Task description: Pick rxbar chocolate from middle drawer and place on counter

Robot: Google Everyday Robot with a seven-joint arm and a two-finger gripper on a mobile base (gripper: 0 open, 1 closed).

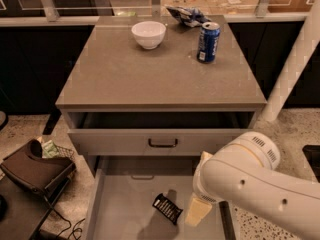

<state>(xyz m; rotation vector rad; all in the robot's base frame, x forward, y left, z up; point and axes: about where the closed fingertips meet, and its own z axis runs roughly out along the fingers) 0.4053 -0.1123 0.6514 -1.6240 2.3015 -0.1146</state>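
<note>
Tool [198, 211] low inside the middle drawer [125, 211], near its right wall, on the end of the bulky white arm [255, 184]. Spread fully open. Nothing seen in it.

Rxbar chocolate [167, 208] lies on the drawer floor, skewed to the walls, just left of the tool. Seemingly apart from it, though the gap is hard to read.

Risks, as judged:
- Bar is thin and the grey floor looks smooth, so a descent slightly off could nudge it away rather than grip it.
- Bar sits askew, so a tool not turned to match may catch only a corner.
- Upper drawer [162, 143] stands partly open above the back of this one; a lift straight up and back could knock arm or bar against its front.

Tabletop [150, 79] is grey-brown and matte. At its far end sit a white bowl [148, 34], a blue can [208, 42] and a snack bag [187, 15]. Speckled floor [295, 129]; brown bag [30, 166] at left.
</note>
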